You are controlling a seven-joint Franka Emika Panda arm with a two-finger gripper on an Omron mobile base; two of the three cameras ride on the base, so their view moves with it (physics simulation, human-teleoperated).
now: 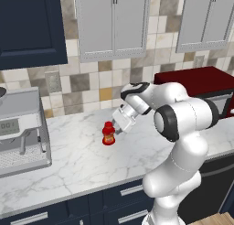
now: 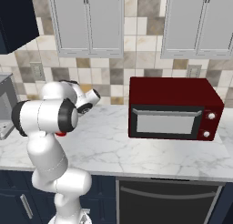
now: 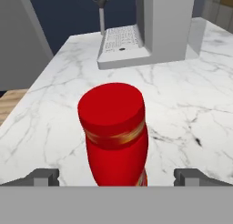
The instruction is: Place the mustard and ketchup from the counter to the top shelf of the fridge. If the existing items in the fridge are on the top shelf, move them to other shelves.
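Observation:
The ketchup [image 1: 109, 134], a squat red bottle with a red cap and a yellow-orange label, stands upright on the white marble counter [image 1: 82, 160]. My gripper [image 1: 119, 127] hangs just to its right at bottle height. In the hand view the ketchup [image 3: 116, 132] stands close between my two fingertips [image 3: 43, 176], and my gripper [image 3: 117, 177] is open, its jaws wide on either side without touching it. A sliver of the ketchup [image 2: 61, 134] peeks out behind my arm in the right base view. The mustard and the fridge's shelves are out of view.
A grey coffee machine [image 1: 20, 132] stands on the counter to the left, seen beyond the bottle as the coffee machine [image 3: 150, 27] in the hand view. A dark red microwave [image 2: 173, 108] sits to the right. Grey wall cabinets [image 1: 112, 23] hang above the tiled wall.

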